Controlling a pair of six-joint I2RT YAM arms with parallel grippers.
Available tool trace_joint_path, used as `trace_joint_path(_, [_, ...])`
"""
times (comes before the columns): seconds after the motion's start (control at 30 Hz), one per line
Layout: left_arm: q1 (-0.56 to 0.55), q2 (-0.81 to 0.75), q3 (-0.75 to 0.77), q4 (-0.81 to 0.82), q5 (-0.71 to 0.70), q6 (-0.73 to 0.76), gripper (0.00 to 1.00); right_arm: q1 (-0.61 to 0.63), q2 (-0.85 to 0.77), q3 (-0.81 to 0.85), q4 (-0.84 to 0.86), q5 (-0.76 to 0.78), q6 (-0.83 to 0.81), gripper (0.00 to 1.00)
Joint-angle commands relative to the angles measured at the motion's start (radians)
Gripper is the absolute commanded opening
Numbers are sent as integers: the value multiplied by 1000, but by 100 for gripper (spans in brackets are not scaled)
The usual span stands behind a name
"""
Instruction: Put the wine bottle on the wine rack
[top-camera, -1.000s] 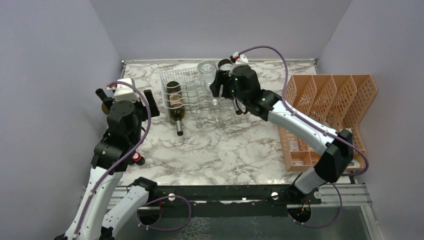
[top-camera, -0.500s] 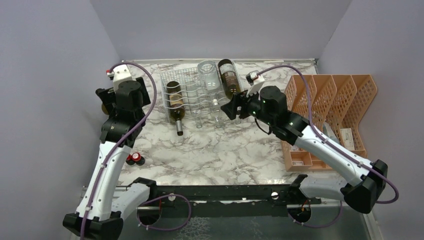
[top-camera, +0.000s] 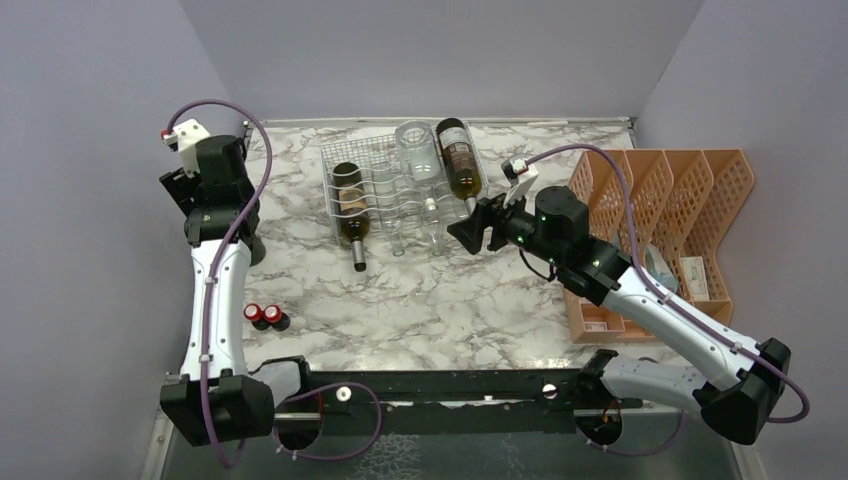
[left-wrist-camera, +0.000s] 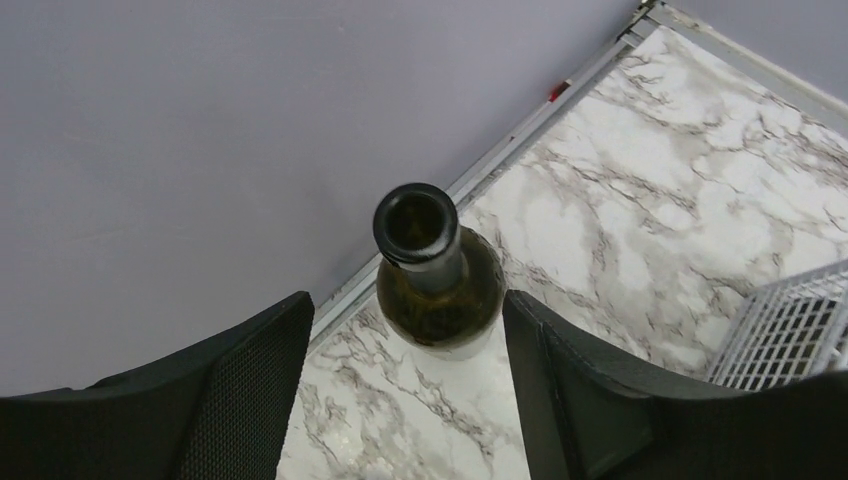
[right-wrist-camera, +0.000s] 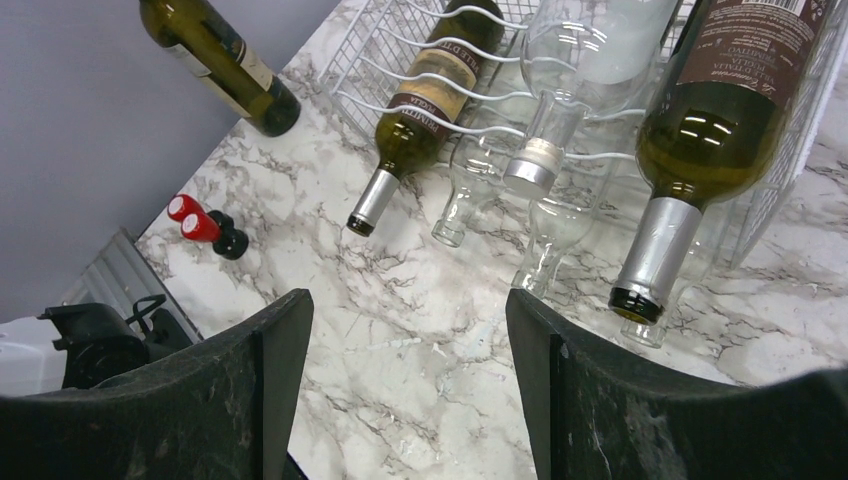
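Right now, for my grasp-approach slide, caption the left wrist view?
Open left end effector lined up over an upright, uncorked dark wine bottle beside the wall.

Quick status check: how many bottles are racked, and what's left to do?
Done: at least six bottles lie on the wine rack: dark bottle, clear bottles, brown-labelled bottle. The right gripper sits before it, jaws open, empty. In hand: the left gripper straddles the upright green bottle by the left wall, jaws not closed. Left: grip it, carry it, lay it in a free cradle.
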Motion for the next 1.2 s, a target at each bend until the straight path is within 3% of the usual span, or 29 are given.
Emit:
trace_joint_path(0.0, [77, 54, -16, 75, 41, -40, 72, -5, -16, -15, 46, -38, -9, 73])
trace_joint_path(0.27, [113, 127, -17, 184, 133, -13, 64, -5, -26, -24, 58, -50, -9, 73])
trace_joint_path(0.43, [119, 180, 3, 216, 101, 13, 55, -5, -24, -25, 55, -53, -10, 73])
trace_joint_path(0.5, [120, 191, 5, 217, 64, 17, 48, -5, -24, -26, 55, -48, -13, 73])
trace_joint_path(0.7, [120, 146, -10, 203, 115, -2, 9, -5, -18, -17, 53, -40, -13, 73])
trace_joint_path(0.77, [118, 114, -5, 179, 139, 0, 0, -5, -18, -15, 49, -42, -12, 73])
trace_joint_path(0.97, [93, 36, 78, 13, 274, 6, 0, -6, -15, -13, 56, -59, -12, 73])
trace_joint_path(1.17, [40, -15, 168, -135, 341, 42, 0, -5, 9, -23, 91, -172, -32, 76])
